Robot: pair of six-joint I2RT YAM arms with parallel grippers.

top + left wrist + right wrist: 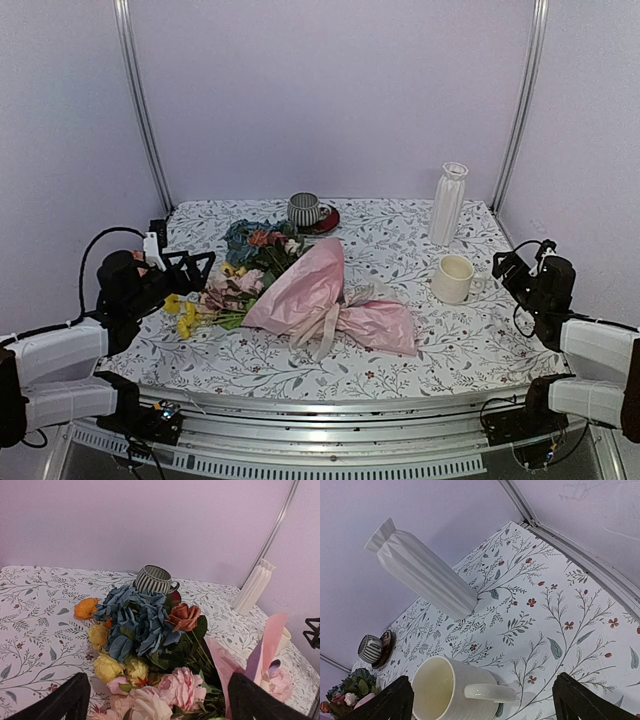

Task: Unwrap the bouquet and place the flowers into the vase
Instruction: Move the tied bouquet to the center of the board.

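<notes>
Left gripper: the left gripper (205,270) has its fingers spread wide with nothing between them. It hovers at the table's left side, just beside the flower heads.
Right gripper: the right gripper (508,270) is also wide apart and empty, at the right edge near the mug.
Bouquet: the bundle in crinkled pink-purple tissue paper (320,295) lies on its side mid-table. The pale beige ribbon (325,335) is tied round its waist, so the unwrapping is not yet begun.
Flowers: the blue, pink, yellow and orange blooms (250,265) spill out toward the back left.
Vase: the tall white ribbed ceramic vase (448,203) stands upright at the back right, well apart from the bouquet.
Risk, ribbon: a pull on the wrong tail probably tightens the knot instead of loosening it.
Risk, paper: thin tissue likely tears, or the whole bundle slides across the leaf-printed tablecloth (480,340), if one arm tugs while the other does not pin it.
Risk, stems: once freed, the stems may fan out and slip from a narrow grip.
Risk, vase: it is slim and narrow-necked, so a sideways push from a stem at the rim could tip it.
In the way: the cream handled mug (455,278) stands between bouquet and vase, on the likely carrying path.
Also near: the small striped grey cup (303,208) on its red saucer (330,222) sits just behind the blue blooms, where an elbow or a dragged stem could knock it.
</notes>
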